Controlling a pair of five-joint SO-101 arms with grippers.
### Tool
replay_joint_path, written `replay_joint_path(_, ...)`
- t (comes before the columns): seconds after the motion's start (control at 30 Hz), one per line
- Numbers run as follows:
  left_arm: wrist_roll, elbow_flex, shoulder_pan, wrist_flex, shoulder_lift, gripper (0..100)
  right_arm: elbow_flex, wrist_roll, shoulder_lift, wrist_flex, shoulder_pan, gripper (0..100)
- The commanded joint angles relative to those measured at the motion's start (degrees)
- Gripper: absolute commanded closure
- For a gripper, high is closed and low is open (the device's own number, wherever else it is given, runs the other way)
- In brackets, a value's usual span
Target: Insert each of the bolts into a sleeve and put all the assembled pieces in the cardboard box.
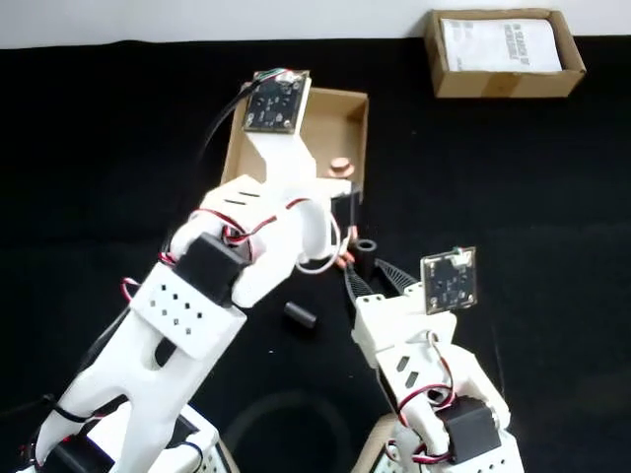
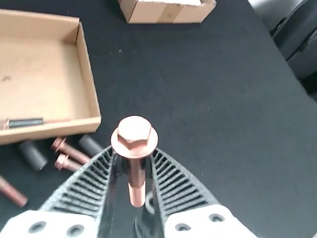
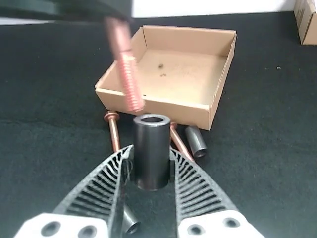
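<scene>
My left gripper (image 2: 133, 154) is shut on a copper bolt (image 2: 134, 136), head up and thread pointing down. From the high view this bolt's head (image 1: 340, 168) shows over the open cardboard box (image 1: 357, 128). My right gripper (image 3: 151, 149) is shut on a black sleeve (image 3: 151, 148), held upright with its bore facing up. The hanging bolt (image 3: 126, 74) ends just above the sleeve's rim, slightly off toward the box (image 3: 153, 106). One assembled piece (image 2: 25, 122) lies inside the box (image 2: 89, 74).
Loose bolts (image 3: 113, 134) and a sleeve (image 3: 195, 140) lie on the black table in front of the box. Another sleeve (image 1: 300, 314) rests between the arms. A second cardboard box (image 1: 503, 49) holding a paper sheet stands at the far right.
</scene>
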Motion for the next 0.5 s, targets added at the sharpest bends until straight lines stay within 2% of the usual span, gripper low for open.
replay_joint_path(0.0,-0.44,0.4,1.8,-3.08,-2.07,99,-0.4,-0.53,-0.22,-0.22,-0.57,99.1)
replay_joint_path(0.37,-0.44,0.22,3.3,-2.9,-2.07,99,-0.4,-0.53,-0.22,-0.22,-0.57,99.1)
replay_joint_path(0.47,-0.44,-0.04,3.3,-0.44,-2.07,99,-0.4,-0.62,-0.22,-0.22,-0.57,99.1)
